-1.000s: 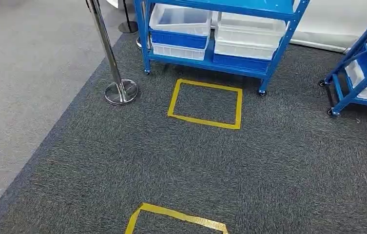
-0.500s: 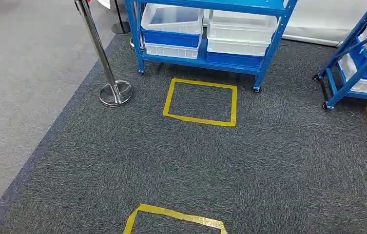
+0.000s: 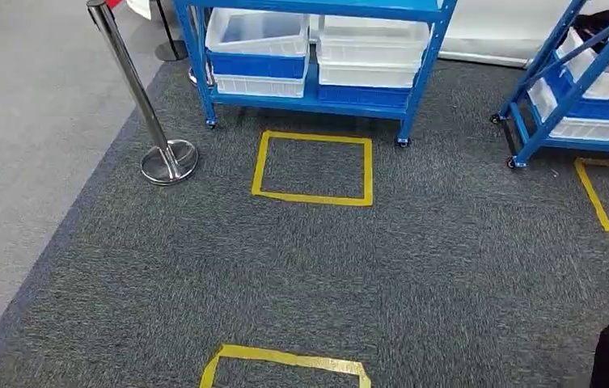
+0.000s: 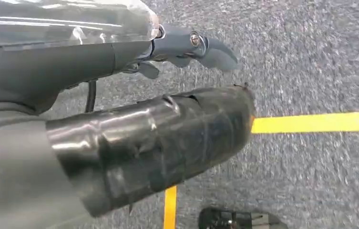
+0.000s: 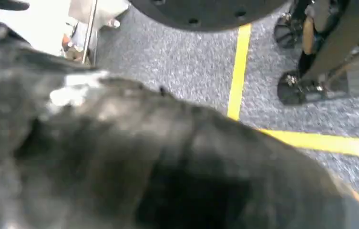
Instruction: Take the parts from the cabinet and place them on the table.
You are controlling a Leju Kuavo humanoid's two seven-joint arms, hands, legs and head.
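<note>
The robot is at the approach step: it faces a blue cabinet [image 3: 317,48] on wheels that stands at the far side of the dark grey carpet [image 3: 446,267], and nothing is taken from it yet. On the low shelf of the cabinet sit white bins [image 3: 374,52] stacked on blue bins [image 3: 256,65]. The parts should be inside them, but from the head view I cannot see any part. A yellow tape rectangle [image 3: 314,167] lies on the carpet just in front of the cabinet, and I judge it is the standing mark. A second yellow rectangle [image 3: 285,364] lies nearer to the robot. A chrome post [image 3: 135,97] stands to the left of the cabinet, and a second blue rack [image 3: 576,81] stands to the right.

The left hand [image 4: 134,143] hangs above the carpet. Its thumb and a dark finger are stretched out and hold nothing, so it looks open. The right hand [image 5: 144,157] is a dark blur close to the camera; I cannot tell if its fingers are open or closed.

The next move, as I judge, calls for walking to the near rectangle by the cabinet, stopping square to the shelf, and then raising a hand toward a bin. No worktop is seen from here.
</note>
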